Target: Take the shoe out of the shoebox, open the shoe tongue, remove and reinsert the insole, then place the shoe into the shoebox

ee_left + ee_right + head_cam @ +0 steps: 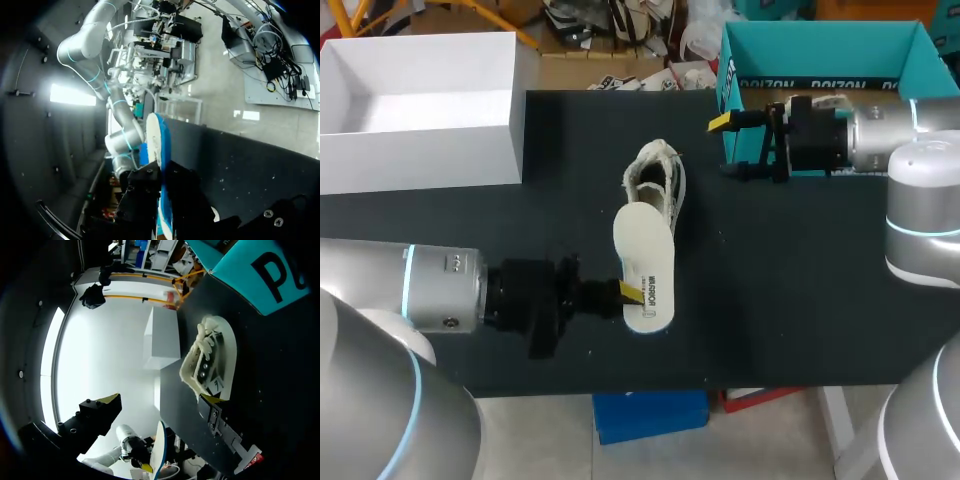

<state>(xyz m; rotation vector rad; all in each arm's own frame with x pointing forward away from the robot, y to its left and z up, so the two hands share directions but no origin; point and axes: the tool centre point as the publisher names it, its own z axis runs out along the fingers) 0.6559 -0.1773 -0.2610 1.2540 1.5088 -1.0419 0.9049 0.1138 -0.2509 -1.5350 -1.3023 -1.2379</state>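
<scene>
Insole (642, 250) is out, pinched in left gripper (628, 292); right gripper (728, 147) gapes empty; reinserting into shoe (660, 180) and boxing remain.

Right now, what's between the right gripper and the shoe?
Nothing: only bare table separates right gripper and shoe, clearest in the head view.

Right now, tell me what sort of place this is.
Probably a robot lab workbench: two grey robot arms over a black-topped table, the left hand gripping a flat white insole next to a cream lace-up shoe, a teal cardboard shoebox at the far edge.
</scene>
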